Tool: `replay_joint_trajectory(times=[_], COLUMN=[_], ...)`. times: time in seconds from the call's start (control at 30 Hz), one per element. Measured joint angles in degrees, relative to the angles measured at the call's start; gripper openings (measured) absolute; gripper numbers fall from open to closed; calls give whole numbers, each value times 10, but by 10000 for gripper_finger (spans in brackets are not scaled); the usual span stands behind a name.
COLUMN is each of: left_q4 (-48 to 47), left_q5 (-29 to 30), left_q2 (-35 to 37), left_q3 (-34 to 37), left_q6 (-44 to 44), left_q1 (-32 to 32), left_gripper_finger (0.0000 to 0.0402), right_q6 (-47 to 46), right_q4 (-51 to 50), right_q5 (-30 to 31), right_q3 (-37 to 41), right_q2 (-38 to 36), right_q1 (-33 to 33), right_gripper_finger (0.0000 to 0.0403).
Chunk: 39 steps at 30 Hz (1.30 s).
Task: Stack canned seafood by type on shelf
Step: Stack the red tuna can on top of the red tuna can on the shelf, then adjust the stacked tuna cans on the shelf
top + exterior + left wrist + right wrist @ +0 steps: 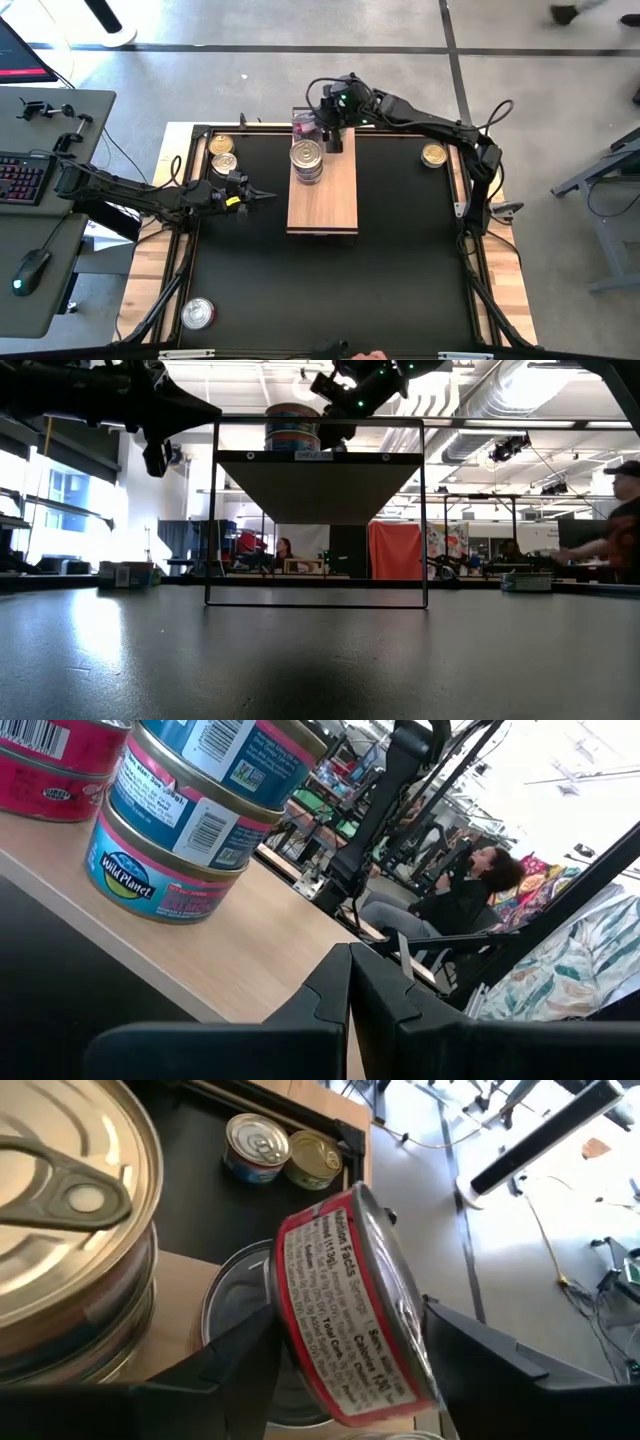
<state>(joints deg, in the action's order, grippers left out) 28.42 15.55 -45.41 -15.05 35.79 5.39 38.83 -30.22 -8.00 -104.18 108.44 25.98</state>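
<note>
The light-wood shelf (325,205) sits raised on a black frame in the table's middle. On its far half stands a stack of blue-labelled cans (307,160) (180,810). Behind that stack a silver-lidded can (232,1295) rests on the shelf's far end. My right gripper (328,128) (350,1330) is over it, closed on a red-labelled can (350,1310). My left gripper (268,196) (350,965) hovers shut at the shelf's left side, touching nothing. My right gripper pinches the red-labelled can between its two fingers, one finger (240,1350) at the can's base rim (282,1315), the other (470,1345) by its lid rim (415,1315). The fingers slant down from the table's far right. The can is tilted on edge, label toward the wrist camera, just above the silver-lidded can; whether they touch, I cannot tell.
Two loose cans (223,155) (285,1152) lie on the black mat at the far left. One gold-lidded can (433,154) is at the far right, another can (197,314) at the near left. People sit in the room behind.
</note>
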Motion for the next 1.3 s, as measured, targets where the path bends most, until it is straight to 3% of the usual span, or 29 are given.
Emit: replay_joint_trajectory(times=[0.23, 0.5, 0.8, 1.3], left_q4=[-4, -4, -4, -4], left_q5=[-2, -2, -2, -2], left_q2=[0, 0, 0, 0], left_q3=[0, 0, 0, 0], left_q6=[0, -16, -19, -16], left_q1=[0, 0, 0, 0], left_gripper_finger=[0, 0, 0, 0], right_q6=[0, 2, 2, -29], right_q4=[-38, 3, -45, -3], right_q5=[-30, -29, -20, -20], right_q3=[0, 0, 0, 0], right_q2=[0, 0, 2, 3], right_q1=[0, 2, 3, 4], right_gripper_finger=[231, 231, 231, 231])
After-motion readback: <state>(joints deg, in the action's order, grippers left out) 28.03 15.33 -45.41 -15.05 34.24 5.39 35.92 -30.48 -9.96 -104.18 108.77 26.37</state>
